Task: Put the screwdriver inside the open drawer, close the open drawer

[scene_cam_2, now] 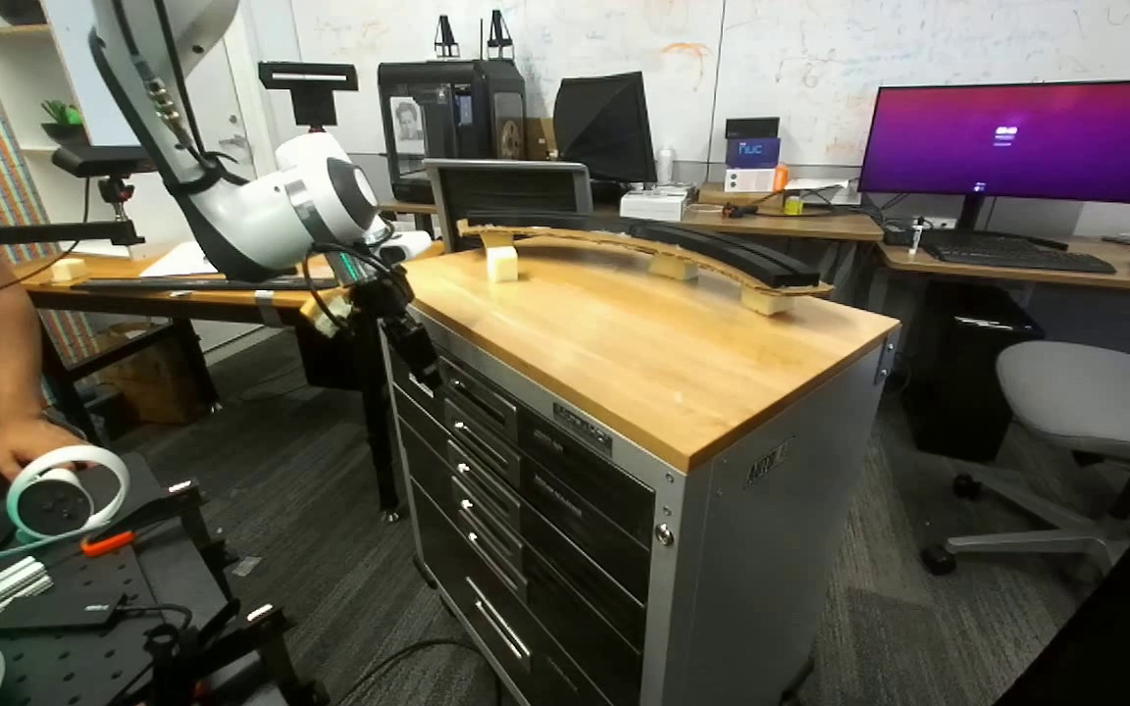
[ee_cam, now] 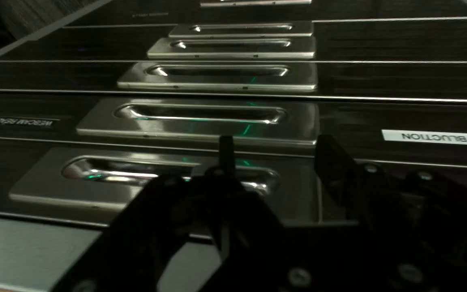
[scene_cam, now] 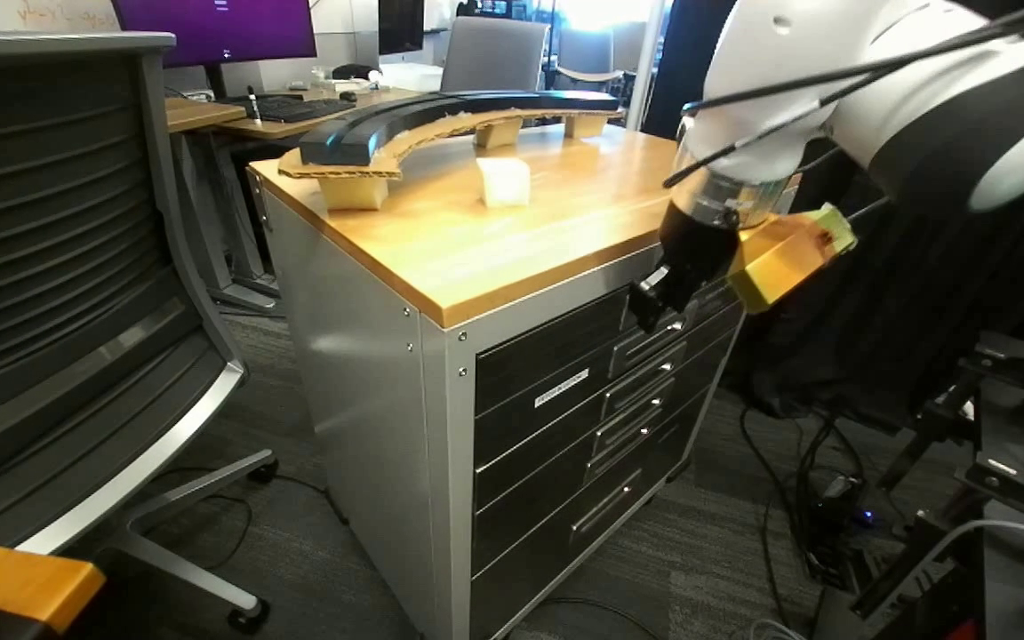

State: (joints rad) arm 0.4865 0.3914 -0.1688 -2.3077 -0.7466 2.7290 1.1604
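The screwdriver does not show in any view; whether it is hidden or out of view I cannot tell. The topmost drawer, wide and shallow with a dark front, shows in both exterior views (scene_cam: 556,342) (scene_cam_2: 594,471). It looks flush with the grey metal cabinet, as do the drawers below. In the wrist view its metal handle plate (ee_cam: 43,186) lies low in the picture, partly behind the gripper. My gripper (ee_cam: 275,156) is open, with nothing seen between its fingertips. In both exterior views the gripper (scene_cam: 650,307) (scene_cam_2: 425,368) points down in front of the upper drawers' handles.
The cabinet's wooden top (scene_cam: 556,240) bears a curved black rail (scene_cam_2: 722,250) on cardboard and pale foam blocks (scene_cam: 505,182). An office chair (scene_cam: 59,267) stands beside the cabinet. A person's hand (scene_cam_2: 30,441) with a controller is at the left.
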